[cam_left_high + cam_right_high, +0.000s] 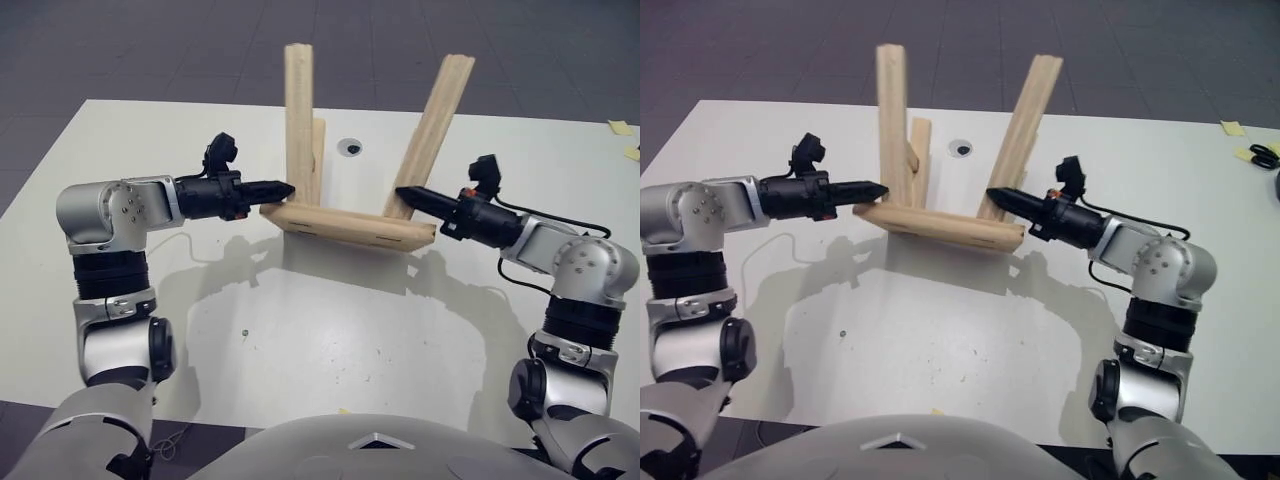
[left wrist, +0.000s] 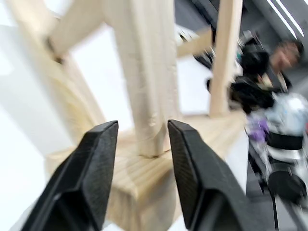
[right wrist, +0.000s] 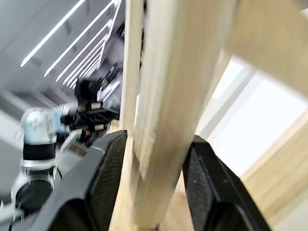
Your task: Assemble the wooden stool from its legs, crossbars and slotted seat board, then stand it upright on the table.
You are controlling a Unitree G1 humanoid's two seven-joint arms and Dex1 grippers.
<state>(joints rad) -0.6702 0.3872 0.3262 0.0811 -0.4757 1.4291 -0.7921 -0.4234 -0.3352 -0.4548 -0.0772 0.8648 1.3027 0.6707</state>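
The white table (image 1: 300,330) fills most of the head view. A small dark speck (image 1: 243,331) sits left of centre in the lower half. A round dark fitting (image 1: 350,147) is set into the tabletop at upper centre, between the two raised legs and behind them. Yellow paper slips (image 1: 620,127) lie at the upper right edge. Nothing stands between my arms and the wood.

The stool is upside down at upper centre. Its seat board (image 1: 350,225) is held up off the table and the legs point up. The left leg (image 1: 299,110) rises nearly straight, with a shorter wooden piece (image 1: 318,150) just behind it. The right leg (image 1: 435,120) leans toward the upper right.

My left gripper (image 1: 285,187) comes in level from the left of the frame. Its tip is at the foot of the left leg, just above the left end of the seat board. In my left wrist view its fingers (image 2: 98,159) are spread apart, with the leg's foot between them and a gap on each side, so they hold nothing.

My right gripper (image 1: 402,191) comes in from the right, at the foot of the right leg. In my right wrist view that leg runs down between the fingers (image 3: 108,163) and both seem to lie against its sides, closed on it.
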